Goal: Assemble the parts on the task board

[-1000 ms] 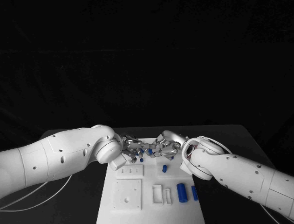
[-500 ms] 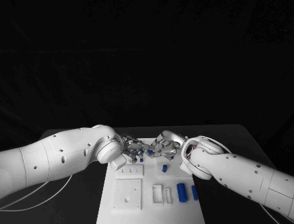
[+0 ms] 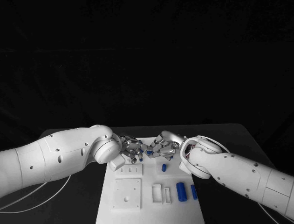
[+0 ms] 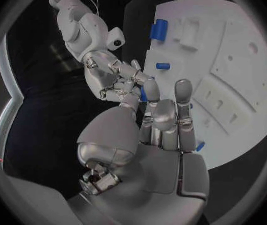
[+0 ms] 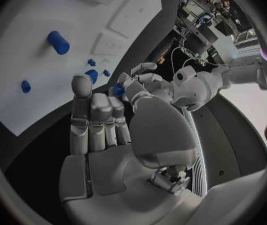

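Over the far end of the board (image 3: pixel 150 205) the two hands meet, fingertips almost touching: the left hand (image 3: pixel 132 148) at about 9 o'clock of the meeting point, the right hand (image 3: pixel 163 146) at 3 o'clock. Between them sits a small blue part (image 3: pixel 149 152), and the wrist views put it in the left hand's fingertips, pinched, with the right hand's fingers (image 4: pixel 124 82) curled close against it; whether the right hand grips it too or only touches it, I cannot tell. The part's long axis is too small to read. Both hands are equally near, so the coming move likely turns on which one keeps the part. Other parts lie toward 6 o'clock: a short peg (image 3: pixel 164 167) just in front of the hands, and a large cylinder (image 3: pixel 181 191) with a slimmer one (image 3: pixel 194 192) beside it, long axes running 12 to 6. Against the earlier frames, the hands have hardly shifted; the left arm sits slightly lower.
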### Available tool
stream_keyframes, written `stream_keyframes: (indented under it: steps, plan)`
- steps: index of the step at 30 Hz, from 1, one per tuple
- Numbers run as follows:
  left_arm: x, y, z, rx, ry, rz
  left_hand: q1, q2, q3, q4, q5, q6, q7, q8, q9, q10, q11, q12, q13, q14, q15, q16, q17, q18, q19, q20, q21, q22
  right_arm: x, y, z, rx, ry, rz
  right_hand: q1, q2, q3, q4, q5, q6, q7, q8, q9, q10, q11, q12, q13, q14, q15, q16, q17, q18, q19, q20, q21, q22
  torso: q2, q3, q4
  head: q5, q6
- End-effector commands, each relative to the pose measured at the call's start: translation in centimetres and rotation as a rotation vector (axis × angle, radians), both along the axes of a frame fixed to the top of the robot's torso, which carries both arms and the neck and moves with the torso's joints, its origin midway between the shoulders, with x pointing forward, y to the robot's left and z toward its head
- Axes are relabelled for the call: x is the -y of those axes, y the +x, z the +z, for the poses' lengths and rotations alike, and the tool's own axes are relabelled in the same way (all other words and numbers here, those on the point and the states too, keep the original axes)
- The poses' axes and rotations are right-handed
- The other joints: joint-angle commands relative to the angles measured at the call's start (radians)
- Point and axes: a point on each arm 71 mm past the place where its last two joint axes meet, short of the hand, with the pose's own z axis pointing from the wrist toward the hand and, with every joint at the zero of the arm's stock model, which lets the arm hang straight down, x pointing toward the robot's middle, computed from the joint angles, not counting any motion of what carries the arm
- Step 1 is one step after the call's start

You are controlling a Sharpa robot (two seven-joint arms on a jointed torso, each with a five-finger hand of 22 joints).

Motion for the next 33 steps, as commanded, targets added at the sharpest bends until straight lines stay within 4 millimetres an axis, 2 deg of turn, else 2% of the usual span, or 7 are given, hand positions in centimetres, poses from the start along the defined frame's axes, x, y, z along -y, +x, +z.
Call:
stream_keyframes:
  steps: [1,6,12,20,22,27,33]
  plan:
    - [1.1,-0.5,0.3,-0.028,-0.073,-0.064,0.002,0.013,0.052,-0.061,-0.004,-0.005,-0.002,0.118,0.152,0.001,-0.006,0.006,0.001,-0.001,-0.003,0.005,0.003,-0.009,0.002,-0.008,-0.005,0.004,-0.1,-0.1,-0.4,-0.015,-0.019,0.015,-0.004,0.002,-0.001,0.001,-0.003,0.005,0.001,0.001,-0.002,0.001,0.0,0.003,-0.001,0.008,-0.001,-0.003,0.002,0.019,0.045,0.007,0.005,-0.001,-0.001,0.0004,0.0009,0.0,-0.005]
    - [1.0,-0.6,0.3,-0.039,-0.079,-0.07,-0.01,0.014,0.046,-0.063,-0.021,-0.001,-0.01,0.155,0.195,0.004,-0.01,0.007,0.0,0.0,-0.006,0.009,0.013,-0.011,0.004,-0.011,-0.011,0.012,-0.1,-0.1,-0.5,-0.017,-0.022,0.014,-0.004,0.002,-0.001,0.001,-0.003,0.005,0.001,0.001,-0.002,0.001,0.0,0.003,-0.001,0.008,-0.001,-0.003,0.002,0.019,0.045,0.007,0.005,-0.001,-0.001,0.0013,0.0008,0.0,-0.008]
    - [0.8,-0.5,0.2,-0.043,-0.069,-0.063,-0.009,0.015,0.042,-0.061,-0.022,-0.002,-0.014,0.173,0.218,0.009,-0.013,0.007,-0.001,0.004,-0.009,0.014,0.023,-0.012,0.009,-0.013,-0.017,0.019,0.1,0.0,-0.6,-0.016,-0.021,0.004,-0.012,-0.003,-0.006,0.005,0.0,-0.014,0.006,0.0,-0.003,-0.006,0.003,-0.005,-0.008,0.005,0.001,-0.01,-0.003,0.021,0.044,0.008,-0.003,-0.006,-0.002,0.0014,0.0,0.002,-0.006]
    - [0.4,-0.2,0.2,-0.019,-0.021,-0.041,-0.014,0.015,0.045,-0.061,0.008,-0.011,-0.019,0.208,0.246,0.019,-0.017,0.007,-0.003,0.012,-0.013,0.023,0.04,-0.014,0.021,-0.017,-0.022,0.03,0.8,0.1,-0.6,-0.023,-0.001,-0.017,-0.035,-0.023,-0.063,0.042,-0.016,-0.082,0.022,0.001,-0.004,-0.019,0.014,-0.022,-0.025,0.0,0.008,-0.03,-0.019,0.029,0.041,0.014,-0.035,-0.023,-0.001,0.0017,0.0012,0.006,-0.005]
    - [0.2,-0.1,0.2,-0.008,-0.002,-0.035,-0.016,0.012,0.046,-0.063,0.017,-0.008,-0.02,0.211,0.246,0.022,-0.018,0.007,-0.003,0.016,-0.014,0.026,0.047,-0.014,0.025,-0.018,-0.02,0.034,1.1,0.1,-0.6,-0.029,0.009,-0.018,-0.029,-0.023,-0.093,0.059,-0.013,-0.111,0.032,0.002,-0.002,-0.026,0.019,-0.025,-0.03,-0.004,0.014,-0.037,-0.025,0.035,0.041,0.021,-0.051,-0.032,-0.002,0.0014,0.0021,0.007,-0.006]
    - [-0.4,0.1,0.2,0.019,0.041,-0.017,-0.022,-0.002,0.045,-0.068,0.034,0.014,-0.029,0.224,0.251,0.04,-0.022,0.001,-0.008,0.026,-0.018,0.036,0.073,-0.016,0.033,-0.022,-0.02,0.04,2.6,0.1,-0.7,-0.035,0.036,-0.031,-0.006,-0.021,-0.145,0.078,0.0,-0.135,0.036,0.001,-0.003,-0.047,0.026,-0.033,-0.051,-0.016,0.018,-0.052,-0.044,0.044,0.038,0.027,-0.091,-0.049,-0.001,0.0028,-0.0024,0.015,-0.008]
    - [-1.2,0.6,0.2,0.054,0.104,-0.006,-0.025,-0.01,0.049,-0.073,0.044,0.033,-0.033,0.22,0.254,0.061,-0.025,-0.019,-0.014,0.036,-0.021,0.031,0.102,-0.022,0.044,-0.026,-0.03,0.049,5.1,0.6,-0.1,-0.006,0.075,-0.071,0.005,-0.022,-0.143,0.074,0.01,-0.132,0.036,0.001,-0.002,-0.054,0.025,-0.038,-0.06,-0.021,0.018,-0.061,-0.054,0.045,0.036,0.028,-0.105,-0.054,-0.003,0.0017,-0.0041,0.014,-0.009]
